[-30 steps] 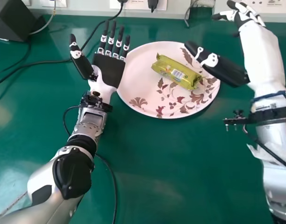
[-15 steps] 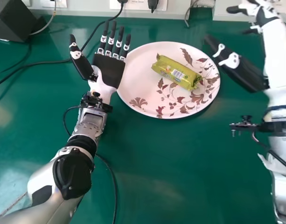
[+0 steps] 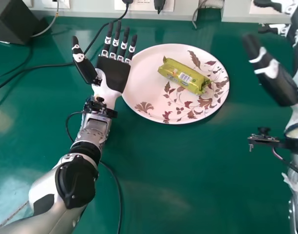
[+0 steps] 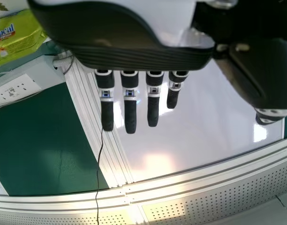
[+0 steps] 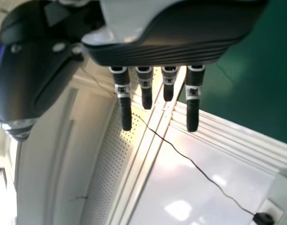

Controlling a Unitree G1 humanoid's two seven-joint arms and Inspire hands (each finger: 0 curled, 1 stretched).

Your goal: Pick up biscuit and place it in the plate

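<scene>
In the head view, the green biscuit packet [image 3: 184,75] lies flat and slanted on the pink-white plate [image 3: 149,100], inside its rim. My left hand [image 3: 113,73] is held raised beside the plate's left edge, fingers straight, holding nothing. My right hand [image 3: 275,78] is to the right of the plate, apart from it, with its fingers extended and nothing in them. The left wrist view has my left hand [image 4: 129,56] with straight fingers and part of the biscuit packet [image 4: 17,37]. In the right wrist view my right hand [image 5: 155,51] has straight fingers too.
A dark box [image 3: 15,19] stands on the green table [image 3: 188,170] at the back left. Black cables [image 3: 42,66] run across the table behind and beside my left arm. Wall sockets [image 3: 144,4] line the back edge.
My right hand has moved away to the right from over the plate's right edge. The biscuit packet, the plate and my left hand have stayed where they were.
</scene>
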